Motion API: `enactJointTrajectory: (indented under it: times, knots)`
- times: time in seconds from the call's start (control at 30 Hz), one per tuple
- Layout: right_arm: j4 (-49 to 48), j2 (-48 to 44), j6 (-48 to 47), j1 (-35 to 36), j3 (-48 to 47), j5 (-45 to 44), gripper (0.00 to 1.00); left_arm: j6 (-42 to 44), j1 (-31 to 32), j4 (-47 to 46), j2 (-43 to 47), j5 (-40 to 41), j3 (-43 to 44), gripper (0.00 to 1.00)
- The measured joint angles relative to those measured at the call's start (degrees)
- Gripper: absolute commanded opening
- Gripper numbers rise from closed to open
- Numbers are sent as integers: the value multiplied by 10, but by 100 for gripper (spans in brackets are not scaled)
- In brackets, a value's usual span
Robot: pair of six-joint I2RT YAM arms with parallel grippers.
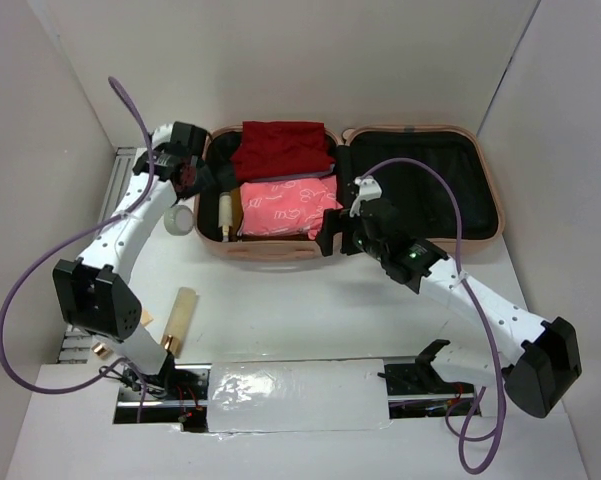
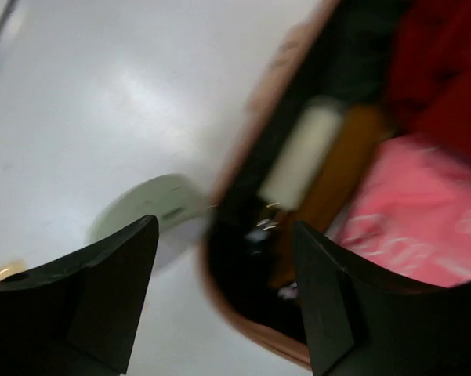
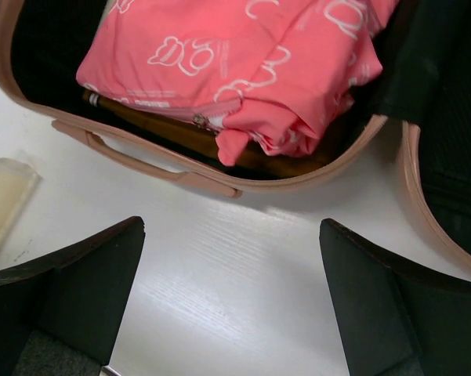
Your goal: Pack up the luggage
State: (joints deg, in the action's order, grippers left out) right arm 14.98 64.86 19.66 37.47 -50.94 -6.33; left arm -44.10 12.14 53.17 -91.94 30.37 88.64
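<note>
At twelve o'clock on the white table [image 1: 310, 300] lies the large peach-pink hard-shell suitcase [image 1: 280, 251], open flat. A red cloth [image 1: 280, 148] and a pink printed pouch [image 1: 285, 205] fill its left half. The left gripper [image 2: 223, 227], jaws spread, hovers at its nine o'clock rim, near a pale round roll [image 2: 145, 205]. The right gripper [image 3: 231, 227] is spread wide and empty over bare table at the six o'clock rim, with a cream tube [image 1: 180, 318] lying at seven.
</note>
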Motion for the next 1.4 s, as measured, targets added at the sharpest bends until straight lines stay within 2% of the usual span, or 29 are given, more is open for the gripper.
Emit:
enactJointTrajectory:
  times: [0.13,0.27,0.4,0.43,0.47,0.57,0.6,0.67,0.87,1.03,1.4]
  knots:
    - [-10,-5,-1,-9,0,7,100,-29,30,-88,0,-23,68,37]
    - [-18,-13,-1,-21,14,12,100,-43,33,-121,23,-37,43,37]
    - [-17,-15,-2,-31,23,22,100,-41,33,-130,7,-44,38,38]
    - [-17,-15,-2,-33,23,23,100,-41,35,-128,-2,-46,43,43]
    - [-18,-15,-2,-33,23,25,100,-42,36,-128,-11,-47,49,69]
    - [-19,-15,-2,-33,24,29,100,-54,30,-120,-29,-59,55,79]
    - [-19,-15,-2,-33,25,31,100,-60,22,-111,-30,-68,53,89]
    - [-19,-15,-2,-33,26,34,100,-74,-14,-110,-23,-87,31,100]
    - [-23,-16,-7,-37,33,42,100,-115,-178,-107,79,-113,-161,100]
    - [-25,-20,-9,-38,57,43,100,-117,-197,-116,133,-133,-218,100]
    - [-26,-40,-11,-43,64,45,100,-142,-194,-155,-56,-169,-216,100]
